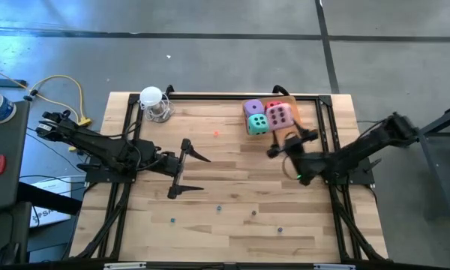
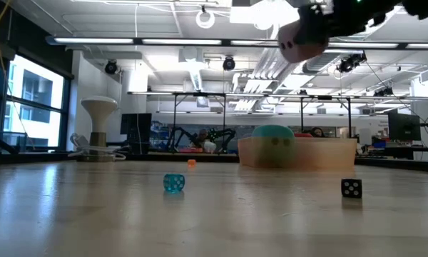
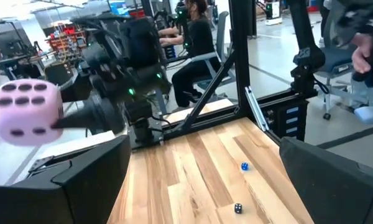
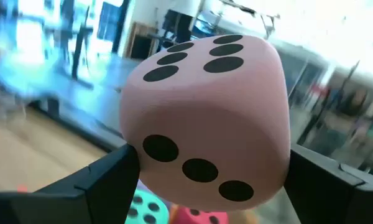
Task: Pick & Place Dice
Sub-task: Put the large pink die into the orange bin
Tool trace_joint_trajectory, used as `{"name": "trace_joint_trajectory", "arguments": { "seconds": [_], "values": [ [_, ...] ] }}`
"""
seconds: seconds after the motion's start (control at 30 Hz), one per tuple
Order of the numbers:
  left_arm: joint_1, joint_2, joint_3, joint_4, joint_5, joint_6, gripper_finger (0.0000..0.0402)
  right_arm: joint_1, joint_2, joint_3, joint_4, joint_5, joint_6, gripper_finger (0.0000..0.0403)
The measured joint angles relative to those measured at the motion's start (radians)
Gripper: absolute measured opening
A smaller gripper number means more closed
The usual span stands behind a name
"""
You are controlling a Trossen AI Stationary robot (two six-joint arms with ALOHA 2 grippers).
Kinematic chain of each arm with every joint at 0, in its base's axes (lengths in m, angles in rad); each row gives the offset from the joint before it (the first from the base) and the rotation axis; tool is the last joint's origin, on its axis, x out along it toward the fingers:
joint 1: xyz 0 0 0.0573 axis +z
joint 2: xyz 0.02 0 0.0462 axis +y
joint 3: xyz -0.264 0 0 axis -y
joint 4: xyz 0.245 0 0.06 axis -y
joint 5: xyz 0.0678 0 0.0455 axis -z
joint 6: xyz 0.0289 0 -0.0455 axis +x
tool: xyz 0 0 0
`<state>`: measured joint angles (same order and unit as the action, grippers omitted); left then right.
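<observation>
My right gripper is shut on the pink die, held high over the far right part of the table; in the low view the pink die is near the top. Below it are the teal die, the purple die and the red die, in a tan tub. The teal die's top shows above the tub's rim. My left gripper waits open at the table's middle left, holding nothing. My right gripper pinches the pink die by two opposite side faces, one finger on the left face, the other finger on the right. The fingers run level from the table's near right toward its far edge. The die is lifted clear above the teal and red dice.
Tiny coloured dice lie on the wood: a blue one, a black one, an orange one. A white round-topped stand is at the far left. A black frame edges the table. People sit beyond the table.
</observation>
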<state>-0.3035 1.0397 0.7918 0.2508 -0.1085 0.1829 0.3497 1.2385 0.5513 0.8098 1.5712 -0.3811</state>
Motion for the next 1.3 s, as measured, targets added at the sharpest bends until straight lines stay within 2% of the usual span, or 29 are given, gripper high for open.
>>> {"name": "trace_joint_trajectory", "arguments": {
  "seconds": [0.2,0.5,0.63,0.8,1.03,1.17,1.3],
  "values": [
    [0.0,0.0,0.0,0.0,-0.001,0.0,0.04,-0.002,-0.151,-0.135,-0.012,0.001,0.236,0.0333],
    [0.0,0.003,0.0,-0.001,-0.001,0.0,0.04,-0.031,-0.158,-0.313,-0.012,-0.027,0.589,0.0333],
    [0.0,0.003,0.0,0.0,-0.001,0.0,0.04,-0.069,-0.158,-0.324,-0.05,-0.165,0.726,0.0333],
    [0.0,0.003,0.0,0.0,-0.001,0.0,0.04,-0.145,-0.158,-0.324,-0.229,-0.415,0.966,0.0333],
    [0.0,0.003,0.0,0.0,-0.001,0.0,0.04,-0.239,-0.205,-0.303,-0.314,-0.588,0.979,0.0333],
    [0.0,0.003,0.0,0.0,-0.001,0.0,0.04,-0.246,-0.271,-0.228,-0.568,-0.629,0.967,0.0333],
    [0.0,0.003,0.0,-0.004,-0.001,0.0,0.04,-0.246,-0.323,-0.133,-0.916,-0.635,1.069,0.0333]
  ]
}}
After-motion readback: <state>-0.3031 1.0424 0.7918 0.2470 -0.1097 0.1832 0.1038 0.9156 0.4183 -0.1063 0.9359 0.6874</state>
